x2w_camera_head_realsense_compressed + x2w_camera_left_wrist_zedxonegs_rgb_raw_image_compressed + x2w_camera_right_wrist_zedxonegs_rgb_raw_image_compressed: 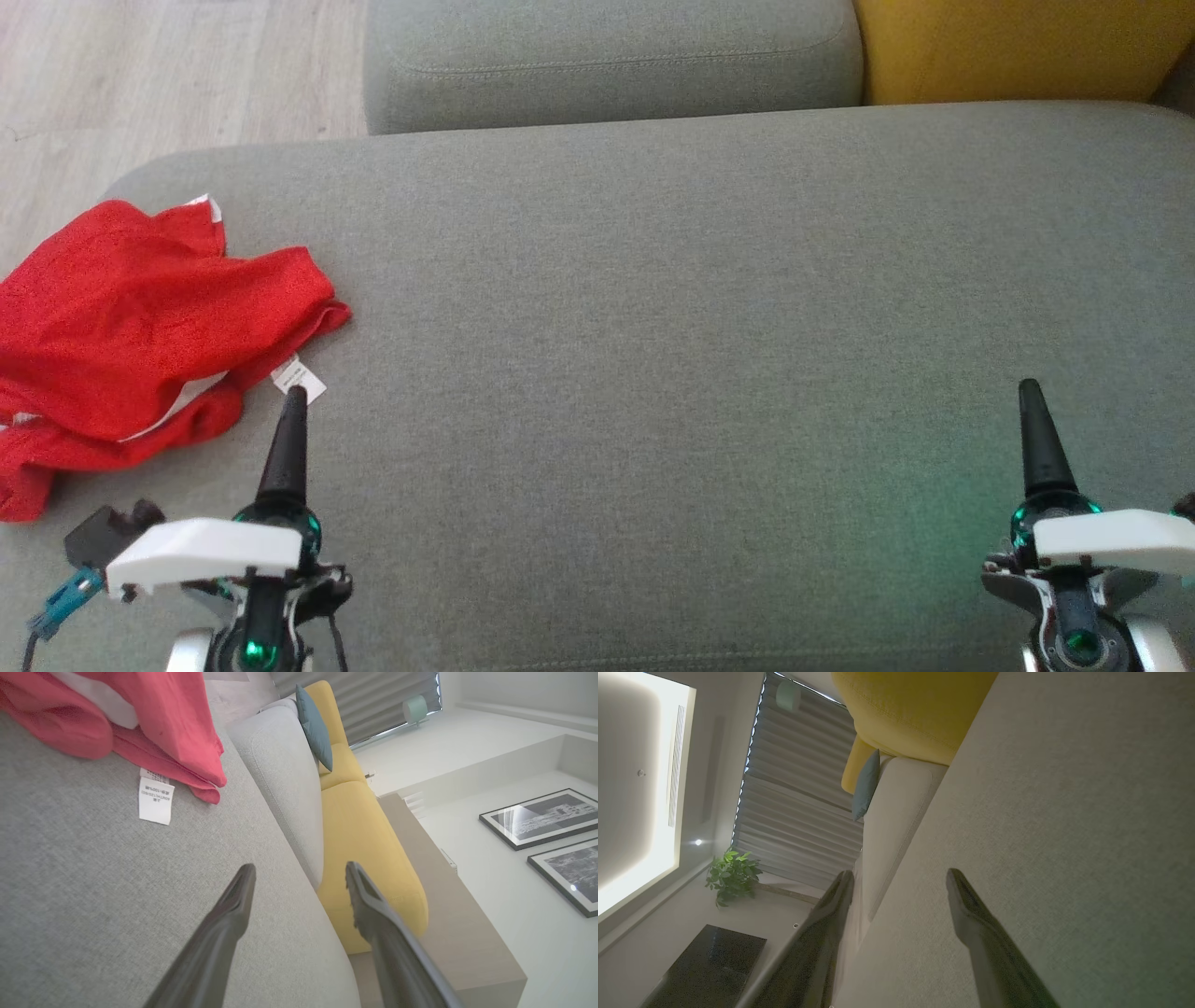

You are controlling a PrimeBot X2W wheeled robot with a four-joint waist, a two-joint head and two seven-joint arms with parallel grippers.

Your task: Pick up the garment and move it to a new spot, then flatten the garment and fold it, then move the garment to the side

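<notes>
A crumpled red garment [131,327] with white trim lies at the left end of the grey sofa seat [672,373], part of it hanging over the left edge. Its white care label [299,381] sticks out toward the middle. My left gripper [294,397] hovers just below that label, open and empty. In the left wrist view the garment [154,723] and its label [155,798] lie ahead and to the left of the left gripper [301,875]. My right gripper [1030,392] is far to the right over bare seat, open and empty, its two fingers apart in the right wrist view [901,882].
A grey back cushion [607,61] and a yellow cushion [1018,47] stand behind the seat. Wooden floor [140,84] lies past the sofa's left end. The wrist views show a teal pillow [315,725], framed pictures [542,816], a plant [733,875] and a dark TV screen.
</notes>
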